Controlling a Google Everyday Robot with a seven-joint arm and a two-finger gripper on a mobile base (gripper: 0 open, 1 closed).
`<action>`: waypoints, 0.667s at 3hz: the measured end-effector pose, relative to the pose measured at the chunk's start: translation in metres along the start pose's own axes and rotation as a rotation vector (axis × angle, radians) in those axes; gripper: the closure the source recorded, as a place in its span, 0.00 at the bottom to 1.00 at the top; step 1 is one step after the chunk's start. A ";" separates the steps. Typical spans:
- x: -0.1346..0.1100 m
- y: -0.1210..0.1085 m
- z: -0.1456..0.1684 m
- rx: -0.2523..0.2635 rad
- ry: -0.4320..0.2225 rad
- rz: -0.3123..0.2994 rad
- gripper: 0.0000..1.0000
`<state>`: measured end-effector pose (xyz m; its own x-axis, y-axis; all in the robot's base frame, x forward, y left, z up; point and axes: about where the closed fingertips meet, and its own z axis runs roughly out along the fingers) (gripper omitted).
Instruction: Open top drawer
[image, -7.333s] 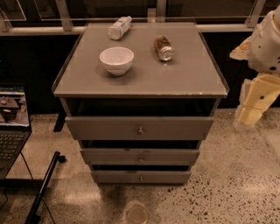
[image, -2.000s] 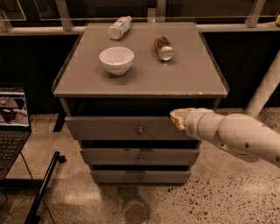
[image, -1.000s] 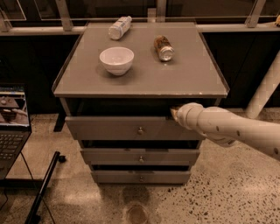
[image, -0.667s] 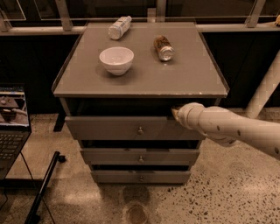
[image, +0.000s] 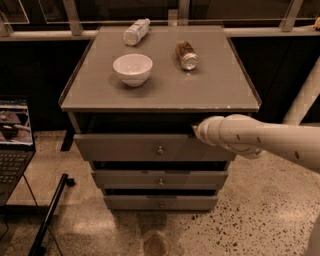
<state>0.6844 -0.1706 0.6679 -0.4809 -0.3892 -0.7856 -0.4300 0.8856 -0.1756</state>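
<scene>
Far left: open laptop (image: 12, 135), screen lit, and a dark pole (image: 50, 215) slanting across the speckled floor.

Centre: grey cabinet (image: 240, 102). On its top are a white bowl (image: 132, 69), near-left, a clear plastic bottle (image: 136, 31) lying at the far edge, and a brown can (image: 186, 55) on its side to the right of the bowl.

Below the top sits the top drawer (image: 115, 148). Its front is the widest of the three, with a dark gap above it and a small round metal knob (image: 160, 149) dead centre. It looks partly out already. The middle drawer (image: 125, 179) and bottom drawer (image: 130, 202) sit under it, each narrower.

Right: the white arm (image: 265, 142) reaches in level, and the gripper (image: 196, 131) is tucked into the gap at the drawer's upper right edge — whether it is spread or closed, I cannot tell.

Handling, my read: rigid box, front flat and slick, probably light if empty. The knob is small and easy to slip off. The top lip gives a surer hook — though pulling off-centre may rack the drawer.
</scene>
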 end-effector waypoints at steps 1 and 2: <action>-0.003 -0.002 -0.002 0.000 0.000 0.000 1.00; 0.006 0.000 -0.007 -0.024 0.034 0.008 1.00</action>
<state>0.6768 -0.1749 0.6675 -0.5097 -0.3911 -0.7663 -0.4438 0.8826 -0.1552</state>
